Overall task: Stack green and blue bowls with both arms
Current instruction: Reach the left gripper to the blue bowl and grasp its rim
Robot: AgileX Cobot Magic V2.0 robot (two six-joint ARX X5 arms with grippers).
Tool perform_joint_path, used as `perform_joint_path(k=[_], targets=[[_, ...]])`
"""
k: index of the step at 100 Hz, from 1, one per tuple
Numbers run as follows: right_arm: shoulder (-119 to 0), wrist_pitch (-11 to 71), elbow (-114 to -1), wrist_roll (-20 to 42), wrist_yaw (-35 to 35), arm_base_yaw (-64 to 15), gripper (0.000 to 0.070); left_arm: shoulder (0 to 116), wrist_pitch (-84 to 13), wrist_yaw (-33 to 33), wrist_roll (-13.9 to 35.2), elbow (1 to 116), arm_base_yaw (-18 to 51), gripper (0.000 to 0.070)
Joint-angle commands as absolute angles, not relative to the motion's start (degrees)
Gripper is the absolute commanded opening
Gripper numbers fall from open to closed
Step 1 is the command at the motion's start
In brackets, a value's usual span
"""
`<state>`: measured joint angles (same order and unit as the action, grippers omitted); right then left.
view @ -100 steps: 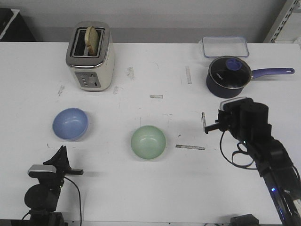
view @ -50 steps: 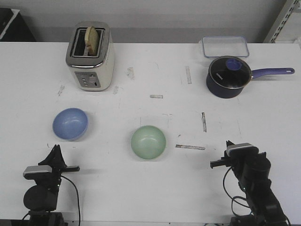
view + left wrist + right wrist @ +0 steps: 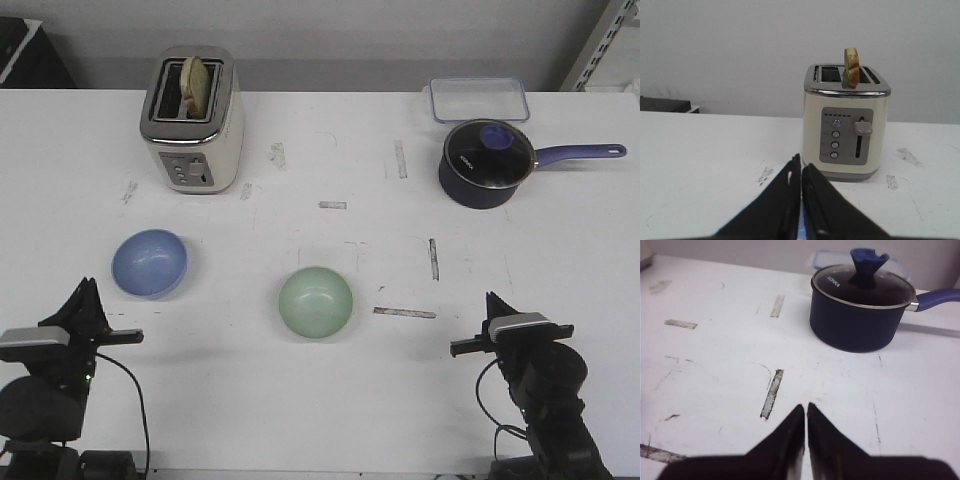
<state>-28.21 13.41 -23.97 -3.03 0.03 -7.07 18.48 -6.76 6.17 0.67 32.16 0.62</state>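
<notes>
Both grippers closed and empty: left gripper (image 3: 85, 300) near table edge just by blue bowl (image 3: 149, 263), right gripper (image 3: 492, 318) well right of green bowl (image 3: 315, 301). Bowls sit apart, unstacked. Risk: smooth rims may slip from a pinch, or arms may collide over the centre.

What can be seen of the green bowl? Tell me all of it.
The green bowl is small, round and pale mint, with a smooth matte look and nothing visible inside. It sits upright, mouth up, on the white table near the middle of the front view, right of the blue bowl and clear of it. Nothing touches it but the table; both arms are back near the table's near edge. Neither wrist view shows it.
</notes>
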Motion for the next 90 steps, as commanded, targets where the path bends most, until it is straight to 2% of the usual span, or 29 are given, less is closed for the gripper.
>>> perform_joint_path(k=[1,19,26,40,49,68,90], targets=[[-28.9,12.9,-24.4,-2.8,0.1,-7.1,0.0,24.5,-10.3,6.4,-0.5,40.7,0.6,0.0006],[-30.7,12.8,-24.4,-2.8,0.0,-7.2,0.0,40.6,-22.7,6.0,-0.4,57.0,-1.1,0.0116],[-31.3,12.6,-24.4,-2.8,0.0,-7.2,0.0,46.7,-27.7,4.3,0.0,61.3,-2.9,0.0208],[-31.7,12.1,-24.4,-2.8,0.0,-7.2,0.0,56.9,-33.7,-3.0,4.1,65.2,-8.2,0.0421],[-31.6,12.0,-24.4,-2.9,0.0,-7.2,0.0,62.3,-34.3,-6.3,6.0,65.2,-11.1,0.0495],[-31.6,12.0,-24.4,-2.9,0.0,-7.2,0.0,73.6,-34.6,-6.8,10.2,65.2,-16.5,0.0502],[-31.6,12.0,-24.4,-2.9,0.0,-7.2,0.0,84.6,-34.4,-12.0,10.2,65.2,-18.5,0.0499]])
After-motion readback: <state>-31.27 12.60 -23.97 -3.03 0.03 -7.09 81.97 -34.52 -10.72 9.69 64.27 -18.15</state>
